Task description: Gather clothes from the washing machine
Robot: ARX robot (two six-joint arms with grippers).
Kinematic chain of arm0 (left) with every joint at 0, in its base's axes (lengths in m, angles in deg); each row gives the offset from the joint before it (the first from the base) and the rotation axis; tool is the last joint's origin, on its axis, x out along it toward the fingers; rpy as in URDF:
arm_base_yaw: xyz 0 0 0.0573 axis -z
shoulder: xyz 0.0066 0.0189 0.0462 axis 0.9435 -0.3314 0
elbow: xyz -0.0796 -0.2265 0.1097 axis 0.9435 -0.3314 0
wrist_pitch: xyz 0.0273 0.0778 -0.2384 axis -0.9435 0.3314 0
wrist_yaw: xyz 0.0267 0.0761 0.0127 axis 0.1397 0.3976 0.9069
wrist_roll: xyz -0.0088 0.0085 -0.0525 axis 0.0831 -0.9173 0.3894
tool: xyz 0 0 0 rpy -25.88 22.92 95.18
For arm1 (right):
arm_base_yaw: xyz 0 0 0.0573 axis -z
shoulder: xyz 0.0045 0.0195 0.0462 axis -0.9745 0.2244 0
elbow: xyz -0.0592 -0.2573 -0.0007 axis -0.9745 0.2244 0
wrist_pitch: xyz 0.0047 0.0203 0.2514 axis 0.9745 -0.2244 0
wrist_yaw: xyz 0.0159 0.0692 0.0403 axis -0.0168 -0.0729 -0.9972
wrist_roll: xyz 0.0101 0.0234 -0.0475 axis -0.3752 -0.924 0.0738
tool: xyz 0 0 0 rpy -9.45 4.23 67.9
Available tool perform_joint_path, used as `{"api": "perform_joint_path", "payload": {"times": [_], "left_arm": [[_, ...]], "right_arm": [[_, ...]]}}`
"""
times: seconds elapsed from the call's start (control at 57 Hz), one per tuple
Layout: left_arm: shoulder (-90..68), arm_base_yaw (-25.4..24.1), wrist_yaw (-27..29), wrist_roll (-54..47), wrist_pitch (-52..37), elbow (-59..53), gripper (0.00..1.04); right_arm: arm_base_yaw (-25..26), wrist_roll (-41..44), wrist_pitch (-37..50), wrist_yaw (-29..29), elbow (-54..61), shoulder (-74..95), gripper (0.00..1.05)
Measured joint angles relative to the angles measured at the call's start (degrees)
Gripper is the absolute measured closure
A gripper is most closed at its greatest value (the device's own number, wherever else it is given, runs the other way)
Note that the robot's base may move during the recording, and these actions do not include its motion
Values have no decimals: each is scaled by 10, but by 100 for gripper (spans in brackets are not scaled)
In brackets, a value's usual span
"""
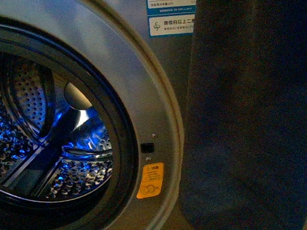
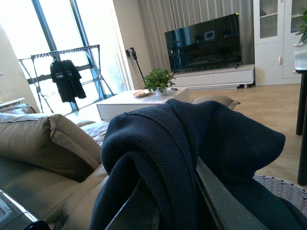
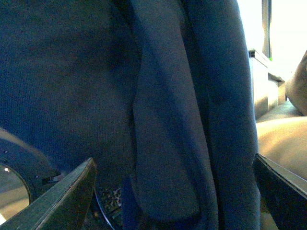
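While clothes (image 1: pixel 256 110) hang beside washing machine (image 1: pixel 137 57), orange warning sticker (image 1: pixel 150 180), blue-white Chinese labels (image 1: pixel 171 7)

The left gripper (image 2: pixel 172 191) has its jaws clamped on the clothes (image 2: pixel 192 134), while the right gripper (image 3: pixel 173 163) holds its jaws spread wide.

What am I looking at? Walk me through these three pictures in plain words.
This is a two-armed robot. The front picture, from a camera on its body, shows a grey metal front-loading washing machine, its perforated steel drum open, and a dark navy knitted garment hanging right of the opening. The other two come from wrist cameras. The left arm's fingers grip that garment, a beige sofa behind. The right arm's fingers stand wide open, holding nothing; the garment hangs before them.
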Motion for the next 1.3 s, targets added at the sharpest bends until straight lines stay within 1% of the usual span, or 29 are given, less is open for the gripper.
{"api": "perform_joint_path", "payload": {"times": [0.105, 0.281, 0.474, 0.579, 0.667, 0.772, 0.947, 1.158, 1.175, 1.263, 1.281, 1.298], "left_arm": [[0, 0, 0, 0, 0, 0, 93], [0, 0, 0, 0, 0, 0, 93], [0, 0, 0, 0, 0, 0, 93], [0, 0, 0, 0, 0, 0, 93], [0, 0, 0, -1, 0, 0, 93], [0, 0, 1, -2, 0, 0, 93], [0, 0, 2, -5, 0, 0, 93], [0, 0, 3, -5, 0, 0, 93], [0, 0, 3, -5, 0, 0, 93], [0, 0, 3, -6, 0, 0, 93], [0, 0, 3, -5, 0, 0, 92], [0, 0, 2, -6, 0, 0, 88]], "right_arm": [[-29, 24, 15, 7, -49, 54, 7], [-88, 75, 33, -20, -109, 129, 7], [-135, 74, 34, -41, -138, 159, 7], [-166, 84, 12, -33, -144, 162, 7], [-192, 107, -9, -17, -151, 170, 7], [-218, 137, -23, 18, -165, 195, 7], [-235, 154, -31, 78, -215, 265, 7], [-255, 176, -27, 131, -251, 312, 7], [-257, 178, -26, 136, -253, 313, 8], [-270, 192, -19, 166, -257, 319, 21], [-271, 194, -18, 169, -258, 320, 23], [-274, 197, -17, 174, -259, 320, 26]]}}
